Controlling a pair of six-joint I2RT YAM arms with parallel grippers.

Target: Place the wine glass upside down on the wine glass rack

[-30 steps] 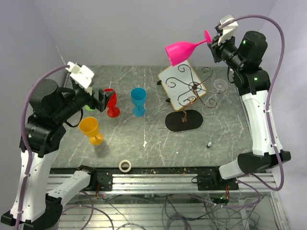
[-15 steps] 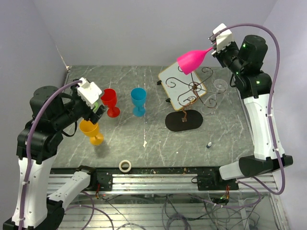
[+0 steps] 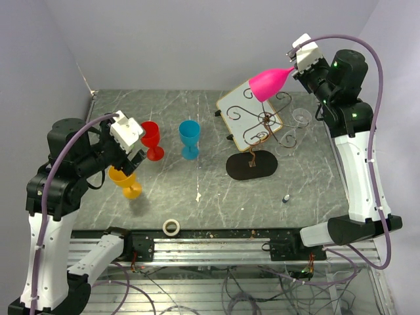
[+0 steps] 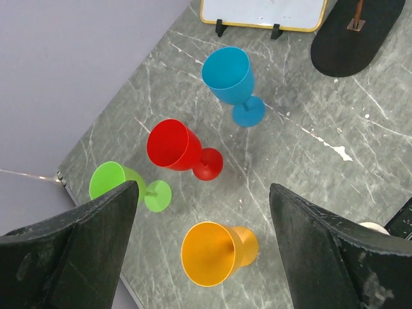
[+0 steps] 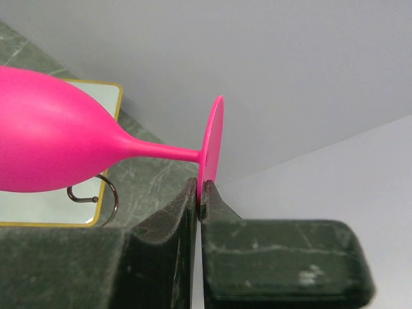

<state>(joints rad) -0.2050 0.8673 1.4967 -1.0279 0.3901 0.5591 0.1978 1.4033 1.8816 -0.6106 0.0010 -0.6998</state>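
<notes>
Left gripper [image 4: 203,191]: jaws spread wide, nothing between them, aimed mostly level, slightly downward. Left arm folded, elbow up, wrist tipped forward and down. Right gripper [image 5: 198,193]: jaws almost fully together, pinching the foot rim of the wine glass [image 5: 51,145]; stem and bowl stick out sideways beyond the fingertips. Right arm stretched tall, wrist high, gripper aimed toward the left arm's side.

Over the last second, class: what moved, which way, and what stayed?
The right gripper, holding the pink wine glass by its foot, carried it rightward toward the wine glass rack. The left gripper, open, pulled back from the red glass toward the near edge, above the orange glass. Nothing was released; rack and blue glass stayed.
</notes>
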